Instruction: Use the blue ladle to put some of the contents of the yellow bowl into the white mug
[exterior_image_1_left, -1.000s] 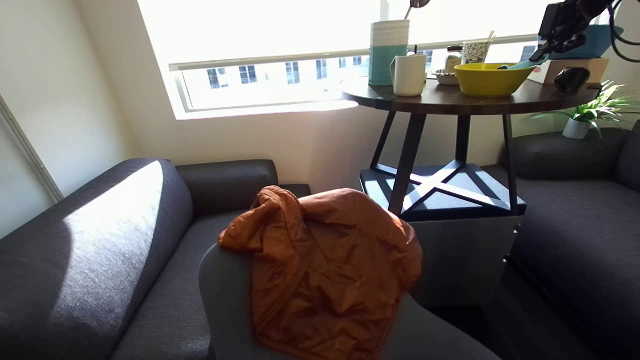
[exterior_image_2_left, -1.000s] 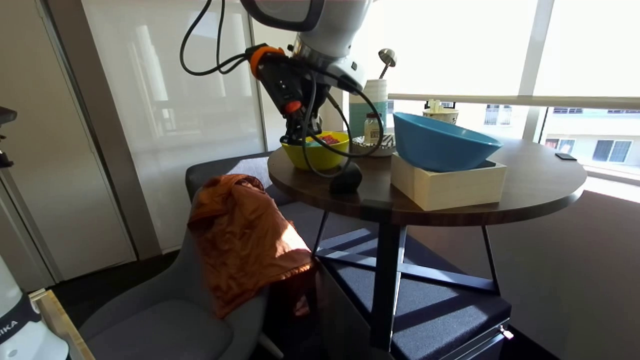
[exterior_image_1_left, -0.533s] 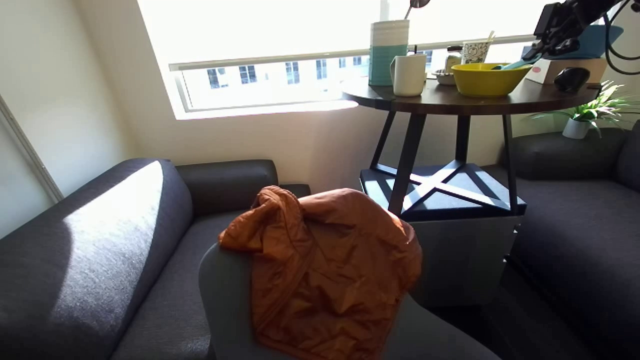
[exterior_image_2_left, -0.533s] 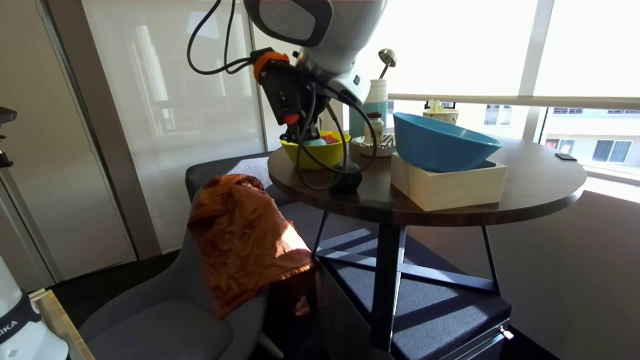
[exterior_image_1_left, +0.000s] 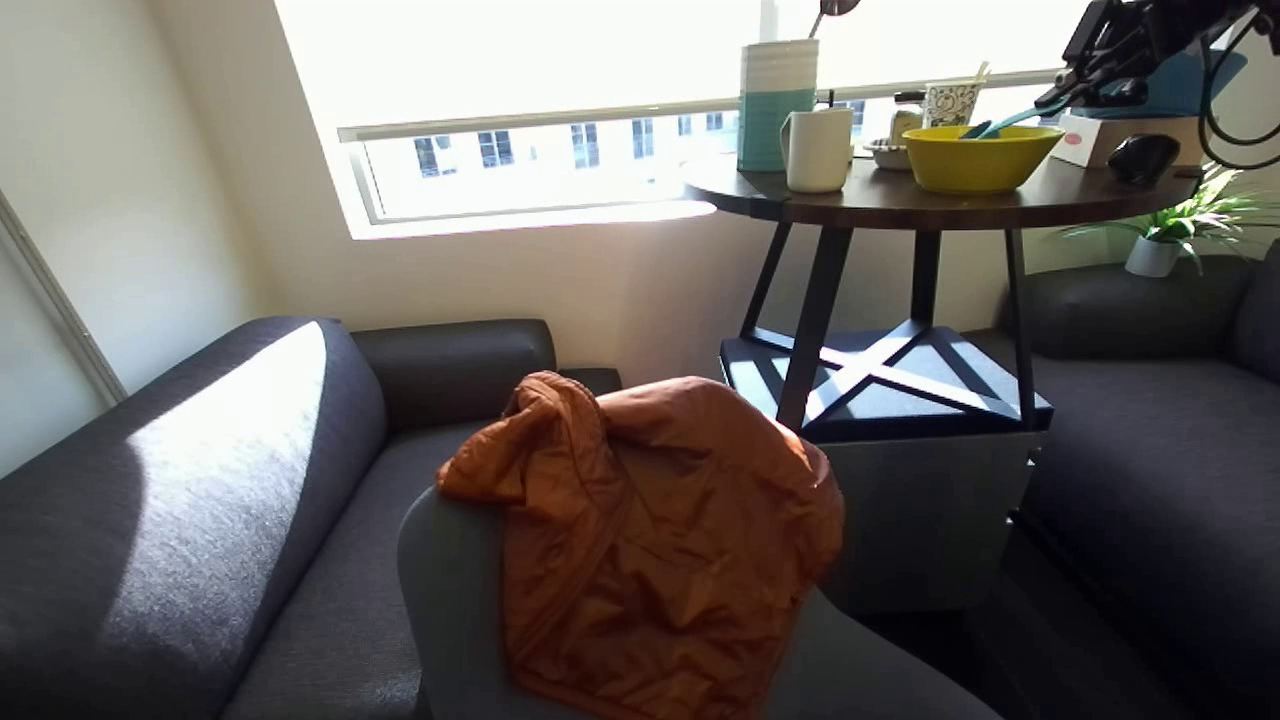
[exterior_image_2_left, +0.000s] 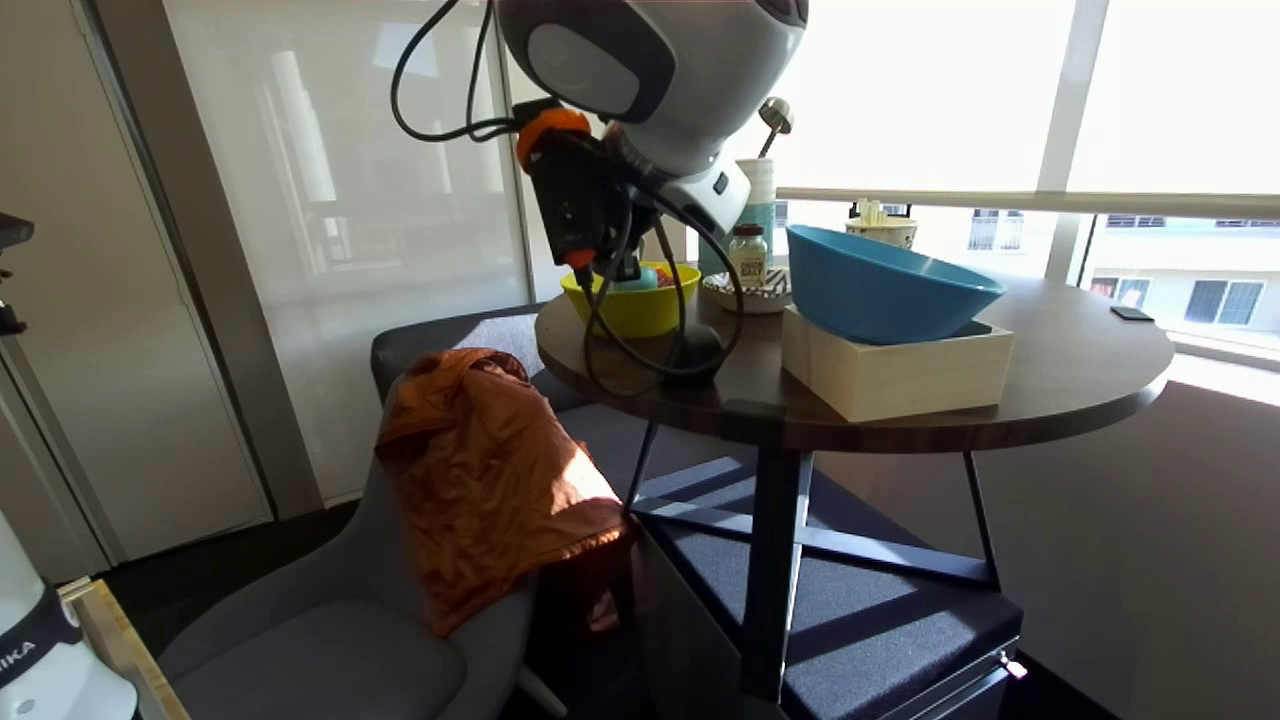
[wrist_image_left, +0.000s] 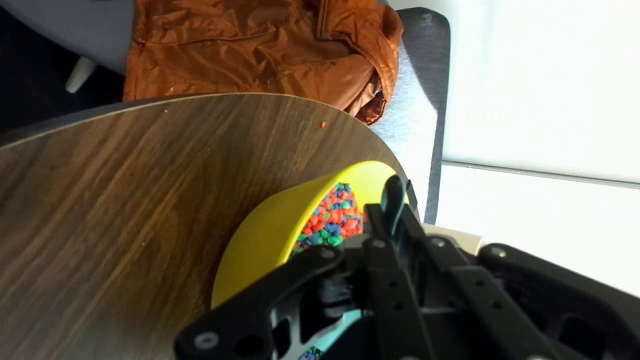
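Note:
The yellow bowl (exterior_image_1_left: 982, 165) stands on the round table and holds small red, green and blue pieces, seen in the wrist view (wrist_image_left: 280, 227). My gripper (exterior_image_1_left: 1056, 98) is shut on the handle of the blue ladle (exterior_image_1_left: 1000, 124) above the bowl's rim. In the wrist view the handle end (wrist_image_left: 392, 197) sticks up between the fingertips (wrist_image_left: 393, 214). Part of the scoop shows below the left finger with pieces by it; the rest is hidden. The ladle is tilted, scoop at rim height or just inside. The white mug (exterior_image_1_left: 820, 150) stands upright beyond the bowl.
A teal-and-white container (exterior_image_1_left: 778, 105), a patterned cup (exterior_image_1_left: 950, 103) and a small bottle (exterior_image_2_left: 748, 258) in a dish stand nearby. A wide blue bowl (exterior_image_2_left: 890, 285) leans on a wooden box (exterior_image_2_left: 910, 375). A black object (exterior_image_2_left: 697, 352) sits beside the yellow bowl; the arm's cable hangs before it.
My gripper has shifted a little toward the mug and tilted, still holding the ladle. The ladle's handle slopes more steeply, and its scoop has moved across the bowl toward the mug side.

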